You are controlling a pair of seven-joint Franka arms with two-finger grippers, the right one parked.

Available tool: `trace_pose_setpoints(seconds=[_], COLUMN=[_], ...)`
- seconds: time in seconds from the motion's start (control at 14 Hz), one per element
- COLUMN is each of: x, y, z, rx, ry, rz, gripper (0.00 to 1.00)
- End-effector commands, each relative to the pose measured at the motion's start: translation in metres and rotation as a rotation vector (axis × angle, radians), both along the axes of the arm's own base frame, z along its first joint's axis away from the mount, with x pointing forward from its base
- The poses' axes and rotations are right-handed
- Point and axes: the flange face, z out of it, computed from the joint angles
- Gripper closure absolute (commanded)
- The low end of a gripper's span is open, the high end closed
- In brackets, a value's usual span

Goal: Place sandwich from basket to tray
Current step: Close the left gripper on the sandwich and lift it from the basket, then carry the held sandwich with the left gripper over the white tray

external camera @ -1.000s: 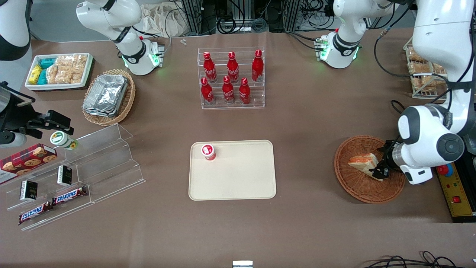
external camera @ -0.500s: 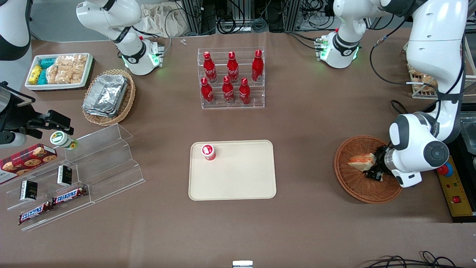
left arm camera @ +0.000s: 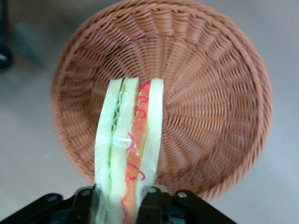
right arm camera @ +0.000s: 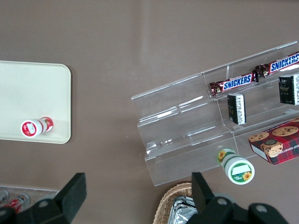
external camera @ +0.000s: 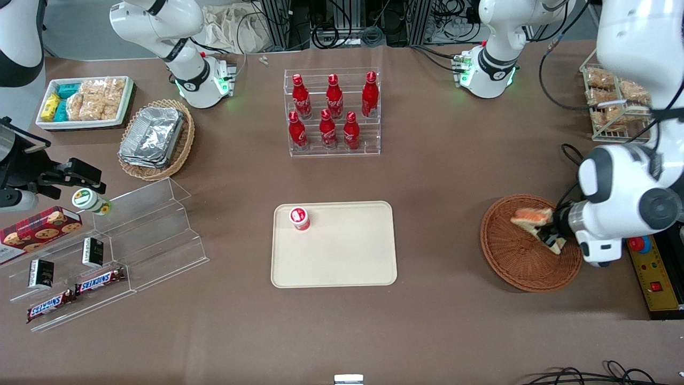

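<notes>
The tool (external camera: 550, 235) is clamped on the sandwich (external camera: 531, 216), lifted above the basket (external camera: 513, 262); only its wrist camera shows the green filling.

sandwich (external camera: 530, 216): triangular wedge, pale white bread with an orange-red layer and a light green one showing at the cut edge, wrapped in clear film. It's pinched at one end by the gripper (external camera: 550, 235), jaws closed on it, and it's lifted clear above the basket, cut edge up.

basket (external camera: 513, 262): round, shallow, reddish-brown wicker, sitting flat on the worktop toward the working arm's end, nothing lying in it right now.

tray (external camera: 342, 262): flat cream-beige rectangle, rounded corners, low rim, mid-worktop, well apart from the basket.
</notes>
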Motion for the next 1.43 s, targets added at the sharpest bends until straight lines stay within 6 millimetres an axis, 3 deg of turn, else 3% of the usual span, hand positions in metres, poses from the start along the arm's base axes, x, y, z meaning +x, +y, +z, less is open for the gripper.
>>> trace_pose_setpoints(seconds=[0.0, 0.07, 0.21, 0.43, 0.5, 0.57, 0.79, 1.07, 1.21, 1.36], x=[-0.015, -0.014, -0.021, -0.030, -0.029, -0.031, -0.034, -0.028, -0.012, -0.007], y=[-0.023, -0.046, -0.129, -0.174, -0.200, -0.236, -0.314, -0.401, -0.415, -0.422], z=[0.052, 0.067, 0.075, 0.085, 0.080, 0.073, 0.048, -0.010, -0.053, -0.085], rx=[-0.048, -0.064, -0.081, -0.153, -0.163, -0.167, -0.169, -0.069, -0.018, -0.022], ry=[0.031, 0.017, 0.013, -0.007, -0.031, -0.056, -0.158, -0.199, -0.202, -0.178], rz=[-0.253, -0.322, -0.467, -0.700, -0.728, -0.751, -0.798, -0.729, -0.616, -0.614], gripper=[1.00, 1.00, 1.00, 1.00, 1.00, 1.00, 1.00, 1.00, 1.00, 1.00])
